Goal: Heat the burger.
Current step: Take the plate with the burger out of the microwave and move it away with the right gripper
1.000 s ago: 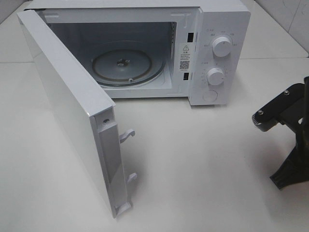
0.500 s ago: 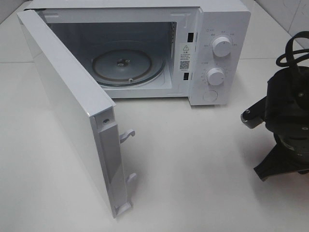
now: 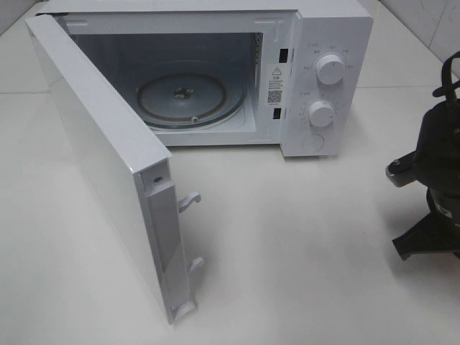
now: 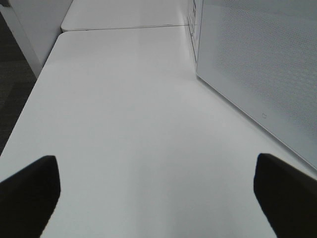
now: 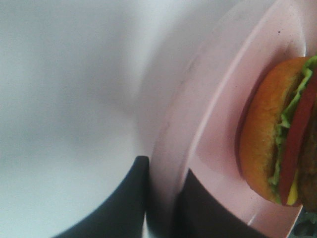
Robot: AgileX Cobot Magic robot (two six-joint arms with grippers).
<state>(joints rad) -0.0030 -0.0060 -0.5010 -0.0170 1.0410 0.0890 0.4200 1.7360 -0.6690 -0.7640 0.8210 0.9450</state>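
Note:
The burger (image 5: 277, 134) has a golden-brown bun with green and red filling. It lies on a pink plate (image 5: 208, 124), seen close up and tilted in the right wrist view. My right gripper (image 5: 163, 203) is shut on the plate's rim, one dark finger (image 5: 124, 203) outside the rim and one inside. In the exterior high view only the right arm (image 3: 438, 180) shows, at the right edge; the burger and plate are out of view there. My left gripper (image 4: 158, 193) is open over bare table, with nothing between its fingertips (image 4: 29, 191).
A white microwave (image 3: 327, 36) stands at the back with its door (image 3: 100, 158) swung wide open toward the front left. Its glass turntable (image 3: 190, 97) is bare. The door's outer face (image 4: 257, 64) is beside the left gripper. White table (image 3: 287, 251) lies in front.
The right arm swung left into view half a second ago and has since drawn back toward the right edge. The microwave and its door have not moved.

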